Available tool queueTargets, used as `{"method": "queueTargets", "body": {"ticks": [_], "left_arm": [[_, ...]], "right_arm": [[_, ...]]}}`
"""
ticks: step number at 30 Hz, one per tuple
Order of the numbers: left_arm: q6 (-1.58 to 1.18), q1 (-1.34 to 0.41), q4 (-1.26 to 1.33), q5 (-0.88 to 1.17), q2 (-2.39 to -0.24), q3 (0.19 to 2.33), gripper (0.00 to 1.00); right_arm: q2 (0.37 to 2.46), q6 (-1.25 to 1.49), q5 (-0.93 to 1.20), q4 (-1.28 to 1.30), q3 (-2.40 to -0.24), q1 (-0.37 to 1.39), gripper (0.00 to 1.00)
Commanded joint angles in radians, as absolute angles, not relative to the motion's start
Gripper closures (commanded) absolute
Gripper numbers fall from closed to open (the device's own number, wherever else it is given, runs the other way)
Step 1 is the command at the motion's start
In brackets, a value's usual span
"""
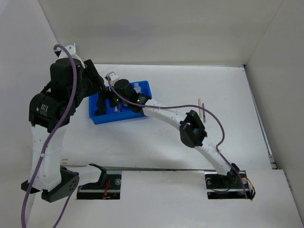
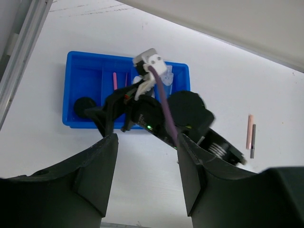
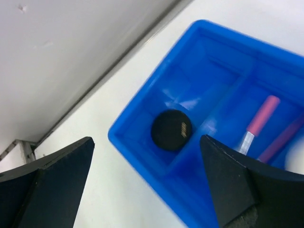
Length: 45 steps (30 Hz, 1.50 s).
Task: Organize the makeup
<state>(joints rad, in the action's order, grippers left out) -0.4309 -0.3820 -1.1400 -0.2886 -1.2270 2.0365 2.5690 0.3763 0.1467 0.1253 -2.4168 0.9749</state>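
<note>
- Hovering over the left end of the blue tray, my right hand has its fingers spread wide, and I see nothing gripped between them.
- From that hand's own camera, the black round jar lies flat in the tray's end compartment. It sits in the gap between the two fingers, lower down, and neither finger touches it.
- One divider over, I can see two pink-handled brushes lying side by side along their compartment, one a paler pink than the other.
- My left hand hangs high above the table, looking down on the tray and on the right arm stretched across it. Its fingers stand partly apart and hold nothing.
- Outside the tray, well off to its right on the bare table, the beige stick and the dark pencil lie parallel and just beside each other. I cannot tell whether they touch.
- My right arm covers much of the tray's middle and right end in the overhead view, so I cannot read what those compartments hold.
</note>
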Motion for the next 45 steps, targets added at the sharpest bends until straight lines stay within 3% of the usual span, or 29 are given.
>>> {"method": "queueTargets", "body": {"ticks": [1,7,9,11,15,16,18,27,45], "left_arm": [[-0.402,-0.379,-1.108,-0.311,-1.2,2.063,0.51],[-0.382,-0.379,-1.108,-0.359,-1.19,2.051,0.5],[-0.382,-0.379,-1.108,-0.368,-1.19,2.042,0.47],[-0.373,-0.379,-1.108,-0.379,-1.19,2.033,0.41],[-0.373,-0.379,-1.108,-0.379,-1.19,2.022,0.4],[-0.373,-0.379,-1.108,-0.379,-1.19,2.008,0.4],[-0.373,-0.379,-1.108,-0.368,-1.19,1.994,0.4],[-0.383,-0.379,-1.098,-0.333,-1.201,1.96,0.4],[-0.383,-0.379,-1.107,-0.333,-1.241,1.96,0.41]], "right_arm": [[2.337,0.333,0.005,0.133,-2.273,0.971,0.01],[2.034,0.321,-0.328,0.348,-2.022,0.925,0.01],[1.906,0.372,-0.295,0.388,-1.849,0.881,0.07],[1.808,0.411,-0.212,0.388,-1.703,0.78,0.15],[1.617,0.482,-0.189,0.46,-1.41,0.586,0.46],[1.588,0.491,-0.189,0.484,-1.388,0.547,0.58],[1.579,0.491,-0.179,0.538,-1.344,0.442,0.65],[1.693,0.46,-0.048,0.474,-1.207,0.154,0.55],[1.859,0.416,-0.044,0.436,-1.262,0.135,0.57]]}}
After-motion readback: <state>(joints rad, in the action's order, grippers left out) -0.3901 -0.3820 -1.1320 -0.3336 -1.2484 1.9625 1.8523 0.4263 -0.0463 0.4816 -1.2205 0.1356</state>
